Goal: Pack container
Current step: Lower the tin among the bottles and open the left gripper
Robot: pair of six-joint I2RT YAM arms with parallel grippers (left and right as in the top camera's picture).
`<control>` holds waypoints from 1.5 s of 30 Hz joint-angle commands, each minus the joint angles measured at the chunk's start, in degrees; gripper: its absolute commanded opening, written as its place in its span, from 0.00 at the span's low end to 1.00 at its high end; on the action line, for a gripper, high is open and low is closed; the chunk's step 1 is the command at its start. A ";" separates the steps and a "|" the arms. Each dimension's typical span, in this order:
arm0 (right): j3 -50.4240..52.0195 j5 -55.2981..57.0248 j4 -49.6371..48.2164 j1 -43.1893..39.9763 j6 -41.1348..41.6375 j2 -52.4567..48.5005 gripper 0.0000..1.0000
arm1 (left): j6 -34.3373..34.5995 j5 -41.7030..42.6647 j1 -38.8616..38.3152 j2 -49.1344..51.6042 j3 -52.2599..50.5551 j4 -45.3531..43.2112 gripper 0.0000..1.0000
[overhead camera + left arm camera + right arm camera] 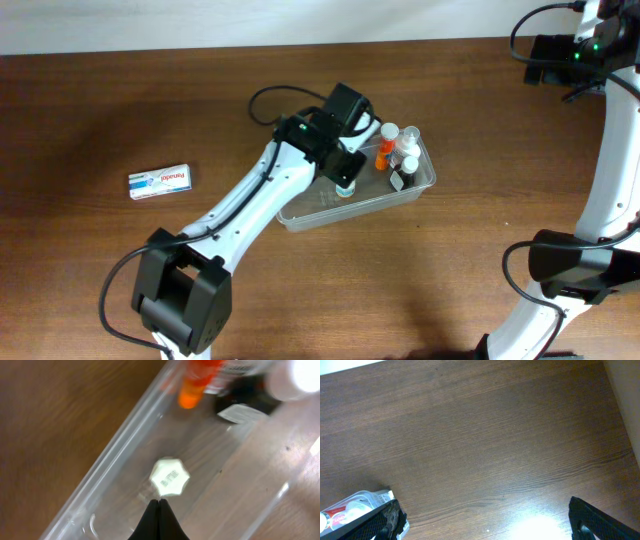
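End effector on the left [160, 503], clenched empty, is risking tipping the small white-capped bottle [170, 476] inside the clear plastic tub [235, 475].

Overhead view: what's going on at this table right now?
The left arm's fingers, closed and empty, hover over the clear rectangular plastic tub, beside a small white-capped bottle standing inside. An orange bottle and other small bottles sit at the tub's other end. A white and blue box lies on the table outside. The right arm's fingers are open, off to one side.
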State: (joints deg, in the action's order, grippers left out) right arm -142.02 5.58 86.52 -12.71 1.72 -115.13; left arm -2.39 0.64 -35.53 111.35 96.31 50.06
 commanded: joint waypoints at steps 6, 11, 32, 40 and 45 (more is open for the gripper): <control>-0.68 0.48 -0.15 -0.13 0.66 0.39 0.98 | 12.02 -0.94 0.57 4.07 0.37 2.08 0.01; -0.68 0.48 -0.15 -0.13 0.66 0.39 0.98 | 12.02 -1.14 0.55 5.44 0.37 4.55 0.01; -0.68 0.50 -0.15 -0.13 0.66 0.39 0.98 | 12.22 -4.11 0.44 11.50 0.33 2.36 0.01; -0.68 0.48 -0.15 -0.13 0.66 0.39 0.98 | 12.24 -3.02 0.28 11.54 0.33 0.50 0.01; -0.68 0.48 -0.15 -0.13 0.66 0.39 0.98 | 12.24 -2.67 0.20 11.54 0.33 -1.05 0.01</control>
State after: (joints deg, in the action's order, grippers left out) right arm -142.02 5.58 86.52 -12.71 1.72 -115.13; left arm 9.10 -2.57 -35.07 122.50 96.31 49.80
